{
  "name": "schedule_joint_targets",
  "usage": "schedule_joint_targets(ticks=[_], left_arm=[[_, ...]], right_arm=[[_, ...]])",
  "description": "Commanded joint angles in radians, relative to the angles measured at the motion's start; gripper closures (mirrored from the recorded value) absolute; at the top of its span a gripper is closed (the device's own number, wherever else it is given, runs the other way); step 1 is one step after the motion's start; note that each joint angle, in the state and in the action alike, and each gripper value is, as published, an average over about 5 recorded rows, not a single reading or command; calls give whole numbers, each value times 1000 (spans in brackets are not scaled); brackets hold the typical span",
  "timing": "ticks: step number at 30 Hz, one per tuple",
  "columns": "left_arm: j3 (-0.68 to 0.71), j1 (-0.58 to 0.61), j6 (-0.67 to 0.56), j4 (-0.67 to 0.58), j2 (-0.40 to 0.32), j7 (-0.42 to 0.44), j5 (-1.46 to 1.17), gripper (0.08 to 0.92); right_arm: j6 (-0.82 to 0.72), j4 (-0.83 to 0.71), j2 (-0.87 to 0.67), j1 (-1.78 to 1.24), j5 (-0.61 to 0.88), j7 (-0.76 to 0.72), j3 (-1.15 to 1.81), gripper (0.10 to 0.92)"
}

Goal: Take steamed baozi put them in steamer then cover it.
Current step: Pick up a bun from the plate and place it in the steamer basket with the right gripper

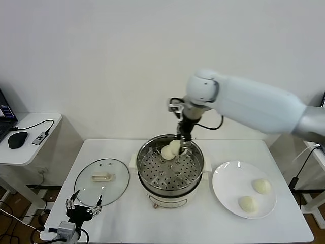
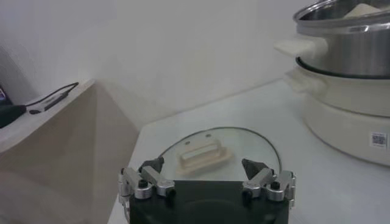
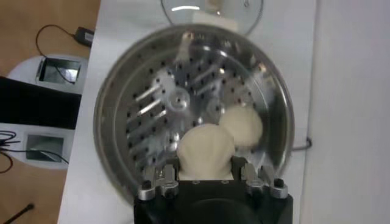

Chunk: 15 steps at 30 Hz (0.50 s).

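Observation:
The steamer (image 1: 157, 175) stands at the table's centre on a white pot (image 1: 167, 199). My right gripper (image 1: 181, 146) is over its far side, shut on a baozi (image 1: 175, 146), with fingers on both sides of the baozi (image 3: 205, 152) in the right wrist view. A second baozi (image 1: 167, 152) lies in the basket right beside it and also shows in the right wrist view (image 3: 242, 125). Two more baozi (image 1: 262, 186) (image 1: 247, 204) lie on the white plate (image 1: 228, 189). The glass cover (image 1: 118, 179) lies flat left of the steamer. My left gripper (image 1: 83, 206) is open and empty just before it.
A side table (image 1: 30, 147) with a mouse (image 1: 17, 140) and cables stands at the far left. The wall is close behind the table. In the left wrist view the cover's handle (image 2: 204, 157) lies just ahead of my left gripper (image 2: 204, 173), with the pot (image 2: 347, 122) beyond.

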Motion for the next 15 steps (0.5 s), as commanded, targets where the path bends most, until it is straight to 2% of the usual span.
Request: schedule_joint_targets(ticks=[1, 15], left_arm=[[0, 0, 0, -2, 1, 1, -7, 177], [11, -23, 6, -1, -28, 9, -9, 177]], right_arm=[[-7, -138, 178, -120, -55, 10, 8, 499], [-3, -146, 186, -160, -91, 26, 6, 499]])
